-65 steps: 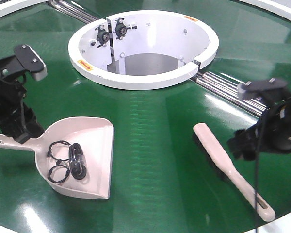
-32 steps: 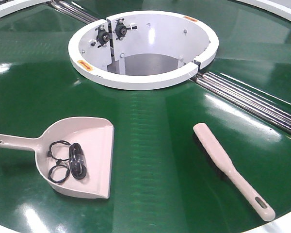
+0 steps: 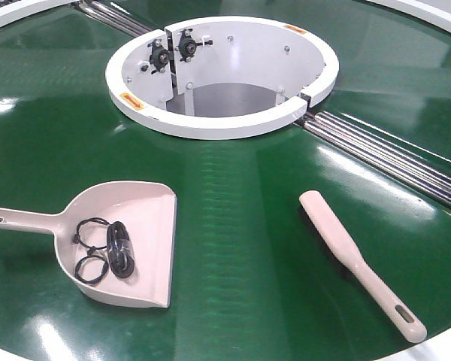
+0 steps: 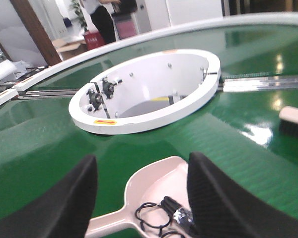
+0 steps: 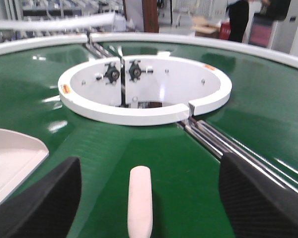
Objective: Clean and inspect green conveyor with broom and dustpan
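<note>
The green conveyor (image 3: pixel 240 226) fills the front view, with its white ring opening (image 3: pixel 222 75) at the back. On it at left lies the beige-pink dustpan (image 3: pixel 146 207), holding a coiled black cable (image 3: pixel 109 252). The slim broom (image 3: pixel 353 259) lies at right, handle toward the near edge. Neither arm shows in the front view. In the left wrist view my left gripper (image 4: pixel 139 198) is open, drawn back from the dustpan (image 4: pixel 159 186), fingers wide apart. My right gripper (image 5: pixel 149 203) is open in the right wrist view, with the broom (image 5: pixel 140 201) lying ahead of and below its fingers, untouched.
Metal roller strips (image 3: pixel 391 154) run from the ring toward the right edge, and more (image 3: pixel 113 15) lead off at the back left. The conveyor's white outer rim (image 3: pixel 436 11) curves at the back. A person (image 4: pixel 102 17) and boxes stand beyond the conveyor.
Earlier both arms stood over the belt, left by the dustpan handle and right by the broom. They have since withdrawn from the front view. Dustpan and broom have not moved.
</note>
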Tool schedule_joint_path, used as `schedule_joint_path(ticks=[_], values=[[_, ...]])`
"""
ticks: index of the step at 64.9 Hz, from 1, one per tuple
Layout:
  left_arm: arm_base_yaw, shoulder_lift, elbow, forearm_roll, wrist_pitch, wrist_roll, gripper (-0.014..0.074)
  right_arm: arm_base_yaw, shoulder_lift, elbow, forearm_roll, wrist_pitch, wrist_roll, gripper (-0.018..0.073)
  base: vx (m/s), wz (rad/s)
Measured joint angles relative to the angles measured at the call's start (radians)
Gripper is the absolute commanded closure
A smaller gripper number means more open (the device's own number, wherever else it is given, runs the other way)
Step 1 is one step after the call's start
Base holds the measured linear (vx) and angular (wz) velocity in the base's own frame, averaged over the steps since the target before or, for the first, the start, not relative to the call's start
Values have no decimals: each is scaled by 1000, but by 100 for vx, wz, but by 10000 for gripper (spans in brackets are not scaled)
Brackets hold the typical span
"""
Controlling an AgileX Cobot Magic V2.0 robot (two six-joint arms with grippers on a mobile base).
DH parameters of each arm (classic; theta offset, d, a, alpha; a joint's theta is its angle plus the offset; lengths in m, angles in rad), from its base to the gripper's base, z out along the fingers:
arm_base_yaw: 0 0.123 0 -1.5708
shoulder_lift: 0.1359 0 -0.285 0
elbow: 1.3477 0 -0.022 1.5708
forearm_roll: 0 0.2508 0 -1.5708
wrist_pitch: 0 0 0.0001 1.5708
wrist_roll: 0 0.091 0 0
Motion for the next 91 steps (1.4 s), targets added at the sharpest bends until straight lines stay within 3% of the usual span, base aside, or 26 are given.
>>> schedule_joint_path(ticks=[5, 15, 27, 33, 42, 91], values=[[0, -72, 98, -9, -68, -46, 221, 0, -61, 84, 2, -58, 0, 17, 0, 0], [-3, -124, 258, -10, -130, -65, 221, 0, -99, 195, 2, -150, 0, 17, 0, 0], [-32, -124, 312, -13, -206, -67, 223, 0, -99, 226, 2, -211, 0, 38, 0, 0], [-38, -124, 312, -14, -222, -67, 281, 0, -99, 226, 2, -216, 0, 172, 0, 0], [-38, -124, 312, -15, -225, -67, 603, 0, -99, 226, 2, -216, 0, 570, 0, 0], [-38, -124, 312, -17, -228, -67, 603, 0, -99, 226, 2, -217, 0, 568, 0, 0]])
